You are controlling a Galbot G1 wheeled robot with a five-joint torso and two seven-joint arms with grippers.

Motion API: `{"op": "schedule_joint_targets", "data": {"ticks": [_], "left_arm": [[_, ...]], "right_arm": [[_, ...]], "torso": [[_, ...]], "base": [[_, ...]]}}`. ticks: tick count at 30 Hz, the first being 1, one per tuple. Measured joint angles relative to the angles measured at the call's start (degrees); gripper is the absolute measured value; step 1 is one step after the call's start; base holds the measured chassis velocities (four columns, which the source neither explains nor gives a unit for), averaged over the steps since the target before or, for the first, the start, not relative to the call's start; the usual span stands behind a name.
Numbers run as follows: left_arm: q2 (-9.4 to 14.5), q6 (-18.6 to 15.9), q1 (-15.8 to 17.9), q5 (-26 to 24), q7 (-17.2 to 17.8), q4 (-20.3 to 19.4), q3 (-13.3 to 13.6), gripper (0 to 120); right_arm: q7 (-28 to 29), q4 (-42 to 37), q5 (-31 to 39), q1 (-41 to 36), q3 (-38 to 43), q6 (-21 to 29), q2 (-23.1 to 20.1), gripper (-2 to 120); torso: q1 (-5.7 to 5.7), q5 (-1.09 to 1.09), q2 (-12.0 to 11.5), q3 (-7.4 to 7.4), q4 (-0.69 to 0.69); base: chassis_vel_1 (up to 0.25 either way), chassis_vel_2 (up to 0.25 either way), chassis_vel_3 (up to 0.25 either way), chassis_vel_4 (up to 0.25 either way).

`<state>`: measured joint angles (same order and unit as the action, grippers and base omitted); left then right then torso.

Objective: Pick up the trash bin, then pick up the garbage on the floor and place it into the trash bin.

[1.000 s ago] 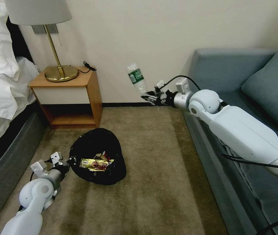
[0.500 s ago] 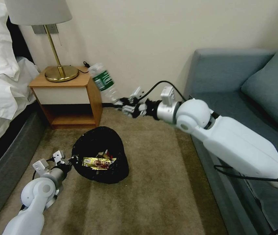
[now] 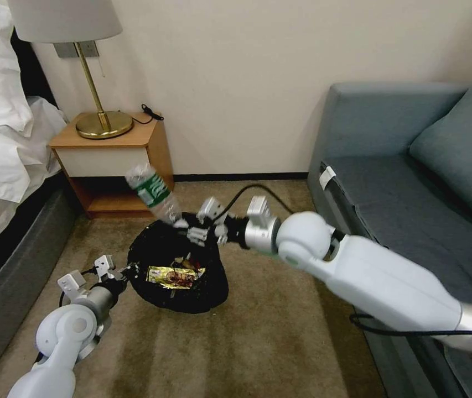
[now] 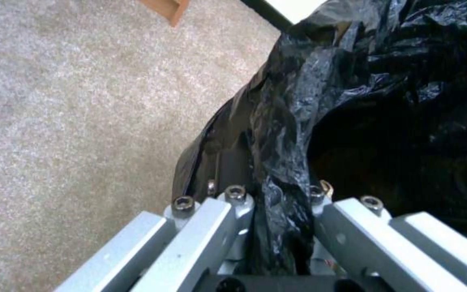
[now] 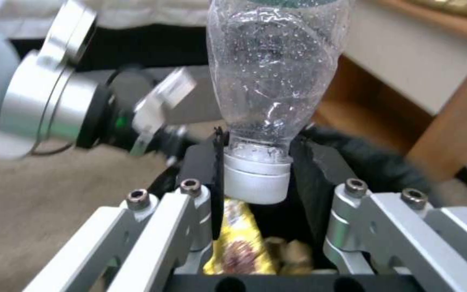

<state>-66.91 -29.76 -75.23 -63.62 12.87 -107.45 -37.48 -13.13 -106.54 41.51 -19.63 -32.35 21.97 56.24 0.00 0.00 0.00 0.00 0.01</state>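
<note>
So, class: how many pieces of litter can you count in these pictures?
3 clear: a bottle in the right gripper, a gold wrapper and something red in the bin. More may be hidden.

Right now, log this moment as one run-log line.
left gripper: shut on trash bin rim | right gripper: holds bottle above bin | wrapper: inside

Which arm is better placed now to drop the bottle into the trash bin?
Right: the right gripper grips the bottle above the trash bin; the left gripper clamps its rim.
</note>
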Motion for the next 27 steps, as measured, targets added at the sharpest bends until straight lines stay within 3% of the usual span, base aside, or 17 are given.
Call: {"op": "schedule_joint_targets", "data": {"ticks": [23, 27], "left_arm": [[-0.1, -0.3, -0.1, -1.5, 0.5, -1.0, -0.5, 3], [-0.1, -0.3, -0.1, -1.5, 0.5, -1.0, -0.5, 3]], "right_arm": [[-1.2, 3.4, -6.3, -4.7, -3.0, -1.4, 1.7, 26], [-1.0, 3.4, -6.4, -4.6, -2.9, -1.4, 1.6, 38]], "torso": [[0.0, 0.0, 0.0, 0.0, -0.01], [0.0, 0.0, 0.0, 0.0, -0.01]], "base": [[0.0, 0.0, 0.0, 0.0], [0.0, 0.0, 0.0, 0.0]]}}
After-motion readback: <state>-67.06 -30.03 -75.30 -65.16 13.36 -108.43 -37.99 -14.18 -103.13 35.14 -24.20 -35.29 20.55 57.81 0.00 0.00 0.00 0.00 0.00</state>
